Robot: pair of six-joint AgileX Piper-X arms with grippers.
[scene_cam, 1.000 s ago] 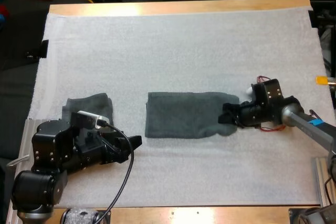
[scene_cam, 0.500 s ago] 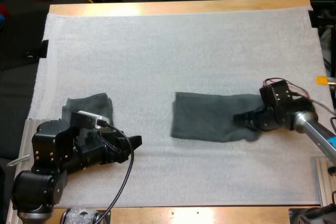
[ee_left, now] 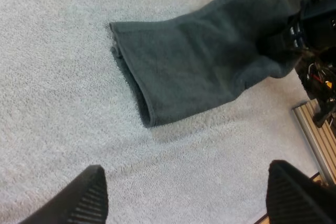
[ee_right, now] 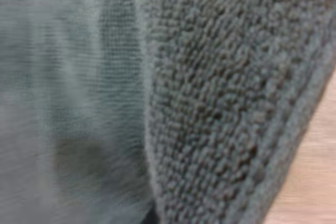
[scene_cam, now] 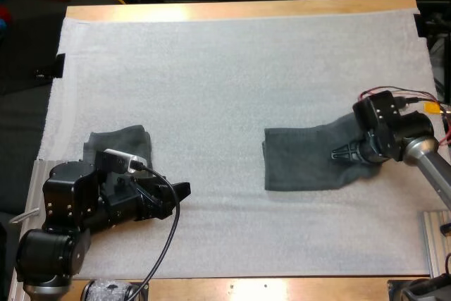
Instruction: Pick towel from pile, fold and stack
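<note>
A folded dark grey-green towel (scene_cam: 303, 163) lies flat on the right half of the white mat (scene_cam: 232, 68). My right gripper (scene_cam: 343, 154) is shut on its right end, which is bunched and lifted a little. In the right wrist view the towel's nap (ee_right: 220, 93) is pressed close against the camera. In the left wrist view the same towel (ee_left: 199, 66) lies ahead, with the right gripper (ee_left: 294, 35) at its far end. My left gripper (scene_cam: 180, 192) is held high over the mat's front left, its fingers (ee_left: 92, 192) wide apart and holding nothing.
A second dark towel (scene_cam: 120, 139) lies at the mat's left edge, partly under my left arm. A metal rail (ee_left: 315, 129) runs along the table's right side, close to the right arm. Bare wood borders the mat at front and back.
My right gripper has dragged the folded towel steadily to the right across the mat, about half the towel's length. The left arm and the towel beside it have stayed still.
</note>
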